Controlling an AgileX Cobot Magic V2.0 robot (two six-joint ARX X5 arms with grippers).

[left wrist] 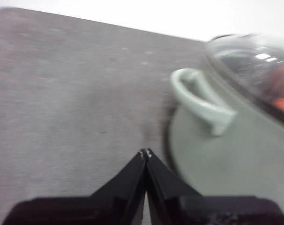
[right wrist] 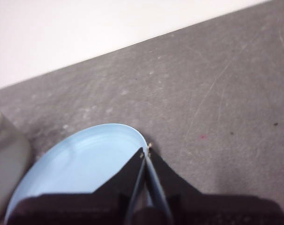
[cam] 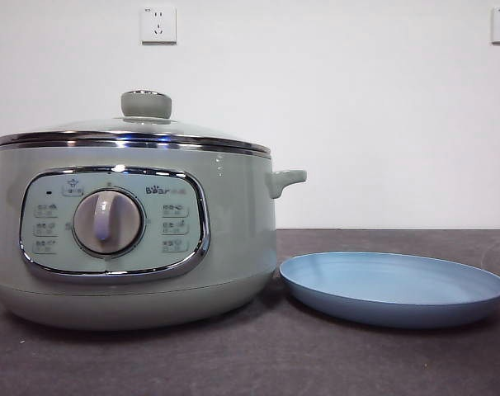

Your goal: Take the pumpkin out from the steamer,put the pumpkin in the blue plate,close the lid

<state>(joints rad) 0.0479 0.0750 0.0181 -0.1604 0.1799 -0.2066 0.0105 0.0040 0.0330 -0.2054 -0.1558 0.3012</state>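
Note:
The sage-green steamer (cam: 134, 239) stands at the left of the table with the glass lid (cam: 143, 124) resting on it. Through the lid (left wrist: 254, 65) a patch of orange shows, the pumpkin (left wrist: 283, 104) inside. To the steamer's right lies the blue plate (cam: 394, 287), holding nothing. My left gripper (left wrist: 146, 152) is shut above the table beside the steamer's side handle (left wrist: 198, 101). Over the edge of the blue plate (right wrist: 81, 164) my right gripper (right wrist: 147, 150) hangs shut. Neither arm shows in the front view.
The table top (cam: 250, 363) is dark grey, with a white wall behind carrying two sockets (cam: 158, 23). The steamer's other handle (cam: 285, 180) juts toward the plate.

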